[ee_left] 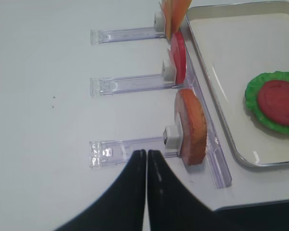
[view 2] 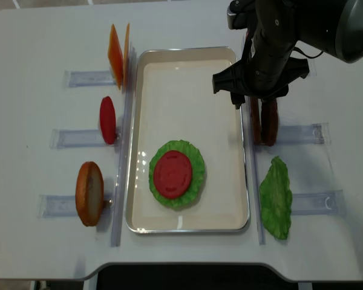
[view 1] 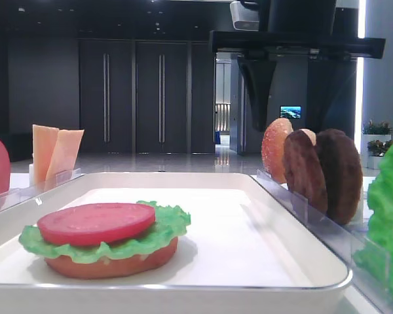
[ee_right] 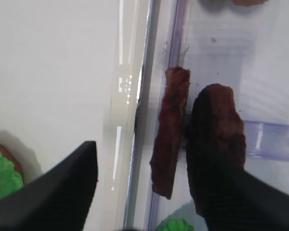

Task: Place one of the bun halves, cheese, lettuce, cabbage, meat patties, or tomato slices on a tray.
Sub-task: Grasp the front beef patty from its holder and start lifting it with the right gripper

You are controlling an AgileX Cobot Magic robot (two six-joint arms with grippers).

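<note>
The white tray (view 2: 187, 90) holds a flat bun base (view 1: 111, 263) topped with lettuce (view 2: 193, 154) and a tomato slice (view 2: 171, 174). Two dark meat patties (view 2: 262, 124) stand on edge in a clear rack right of the tray. My right gripper (ee_right: 149, 154) is open above them: one finger hangs over the tray rim, the other over the outer patty (ee_right: 216, 125), with the inner patty (ee_right: 171, 130) between them and untouched. My left gripper (ee_left: 146, 153) is shut and empty, off to the left of the clear racks.
Left racks hold cheese (view 2: 118, 51), a tomato slice (view 2: 107, 119) and a bun half (view 2: 89, 193). A lettuce leaf (view 2: 275, 196) lies at the right front. A sesame bun half (view 1: 275, 147) stands behind the patties. The table edge (ee_left: 260, 202) is near.
</note>
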